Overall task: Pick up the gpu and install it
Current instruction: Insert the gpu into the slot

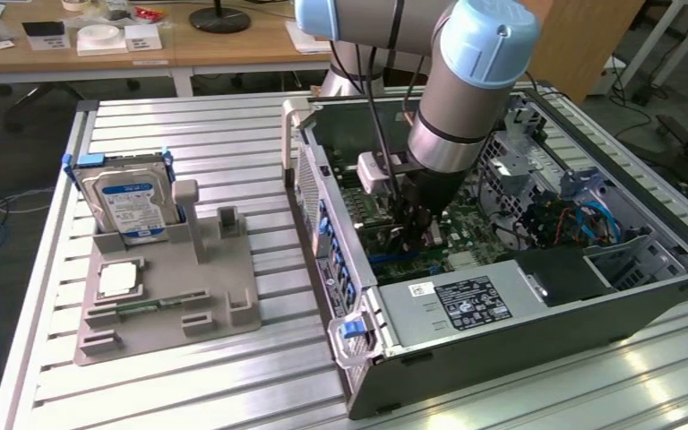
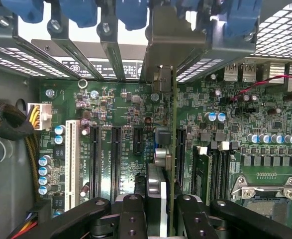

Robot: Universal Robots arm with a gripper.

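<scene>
The gpu [image 2: 171,149] is seen edge-on in the wrist view: a thin green board with silver parts on one face. Its metal end bracket [image 2: 168,40] reaches the rear slot openings of the case. My gripper [image 2: 158,211] is shut on the card, with one black finger [image 2: 131,214] on each side. The card hangs upright over the motherboard [image 2: 121,104], beside the long black expansion slots [image 2: 95,159]. Whether its edge sits in a slot I cannot tell. In the exterior view my gripper [image 1: 422,228] reaches down into the open computer case [image 1: 500,340].
A grey holder [image 1: 171,309] on the exterior view's left carries a hard drive [image 1: 129,202], a processor chip [image 1: 119,279] and a memory stick [image 1: 153,305]. Inside the case are the power supply [image 1: 464,300], a sleeved cable bundle [image 2: 6,122] and the processor socket [image 2: 267,199].
</scene>
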